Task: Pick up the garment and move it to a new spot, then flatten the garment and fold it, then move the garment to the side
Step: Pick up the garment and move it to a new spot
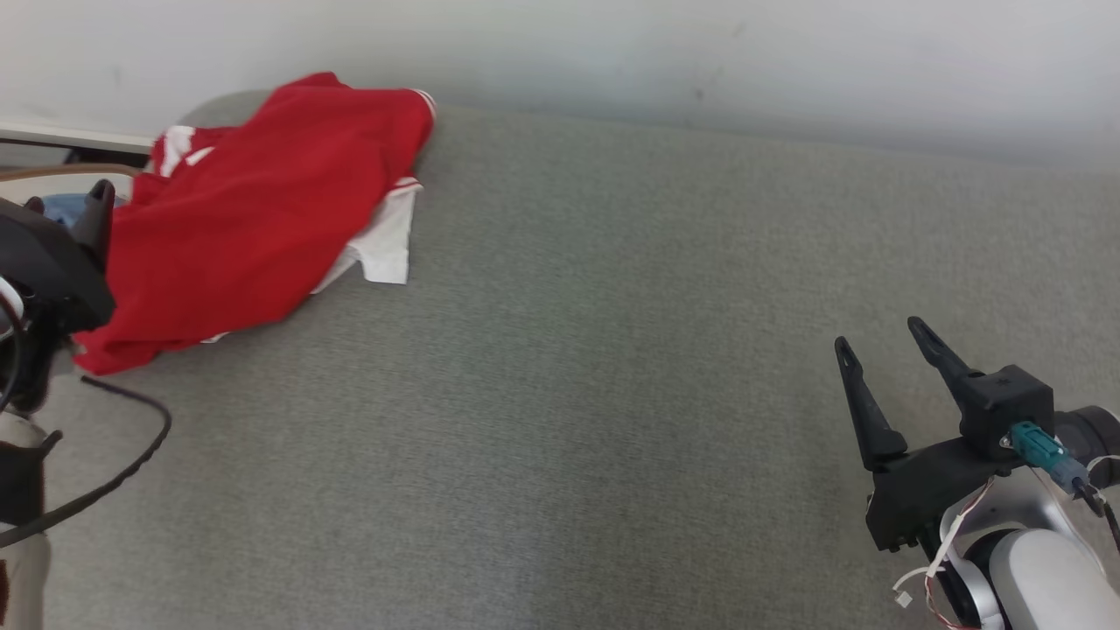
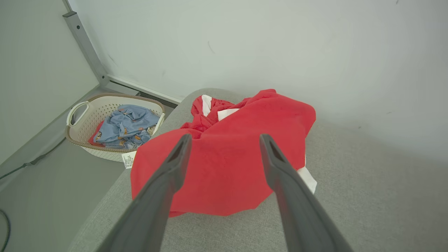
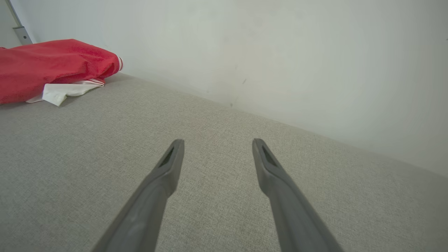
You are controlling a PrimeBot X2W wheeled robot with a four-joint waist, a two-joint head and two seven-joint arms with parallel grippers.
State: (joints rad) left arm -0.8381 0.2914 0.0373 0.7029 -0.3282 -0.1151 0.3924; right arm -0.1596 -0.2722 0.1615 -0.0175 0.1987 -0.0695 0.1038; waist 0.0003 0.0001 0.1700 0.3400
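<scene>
A crumpled red garment [image 1: 254, 210] with white trim lies at the far left corner of the grey cushion [image 1: 612, 394]. In the left wrist view the garment [image 2: 227, 157] spreads just beyond my left gripper [image 2: 224, 140], which hovers above its near edge, open and holding nothing. In the head view the left gripper [image 1: 70, 206] shows as a dark shape at the left edge, beside the garment. My right gripper [image 1: 879, 337] stands open over bare cushion at the lower right, far from the garment [image 3: 52, 66], with nothing between its fingers [image 3: 168, 164].
A white laundry basket [image 2: 84, 108] with blue clothes stands on the floor left of the cushion's corner. A pale wall [image 1: 700, 61] runs along the cushion's far edge. A black cable [image 1: 122, 437] loops by my left arm.
</scene>
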